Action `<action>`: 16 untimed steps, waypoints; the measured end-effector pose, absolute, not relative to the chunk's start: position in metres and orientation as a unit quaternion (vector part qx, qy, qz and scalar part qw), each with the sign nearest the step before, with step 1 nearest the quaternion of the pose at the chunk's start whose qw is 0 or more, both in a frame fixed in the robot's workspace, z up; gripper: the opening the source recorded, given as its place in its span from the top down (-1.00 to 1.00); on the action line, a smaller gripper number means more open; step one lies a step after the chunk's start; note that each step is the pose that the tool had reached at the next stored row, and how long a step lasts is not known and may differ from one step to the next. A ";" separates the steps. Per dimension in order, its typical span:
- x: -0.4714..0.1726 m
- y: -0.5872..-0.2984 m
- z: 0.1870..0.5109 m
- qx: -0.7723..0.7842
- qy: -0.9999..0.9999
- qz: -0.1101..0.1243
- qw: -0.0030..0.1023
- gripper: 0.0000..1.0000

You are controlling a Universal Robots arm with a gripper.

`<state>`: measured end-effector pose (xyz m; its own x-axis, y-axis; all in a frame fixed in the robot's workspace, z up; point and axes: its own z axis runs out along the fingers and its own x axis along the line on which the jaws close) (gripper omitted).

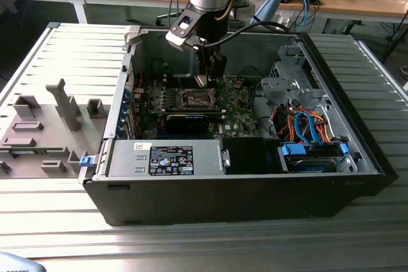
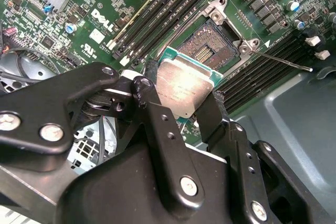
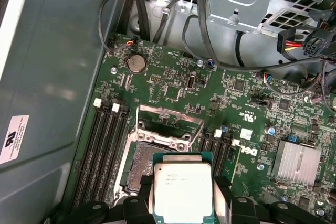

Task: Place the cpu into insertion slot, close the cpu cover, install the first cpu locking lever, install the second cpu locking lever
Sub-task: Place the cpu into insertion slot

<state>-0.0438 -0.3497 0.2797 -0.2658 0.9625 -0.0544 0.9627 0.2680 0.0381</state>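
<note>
Step one looks in hand: the gripper has its fingers closed on opposite edges of the cpu, holding it just above the bare insertion slot near the middle of the motherboard, not yet seated. With the cpu cover standing raised, seating calls, I'd judge, for squaring chip to socket and a level descent.

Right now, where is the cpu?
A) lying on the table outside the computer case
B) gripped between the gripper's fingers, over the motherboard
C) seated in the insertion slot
B: in both wrist views the gripper clamps the cpu by its edges, and the insertion slot lies bare.
</note>
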 end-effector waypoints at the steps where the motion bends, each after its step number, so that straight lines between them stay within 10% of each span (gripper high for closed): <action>1: -0.044 -0.350 0.280 0.606 0.795 -0.001 0.033 -0.08; 16: -0.044 -0.350 0.278 0.617 0.786 -0.002 0.034 -0.08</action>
<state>-0.0438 -0.3497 0.2783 -0.2356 0.9702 -0.0560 0.9706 0.2379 0.0377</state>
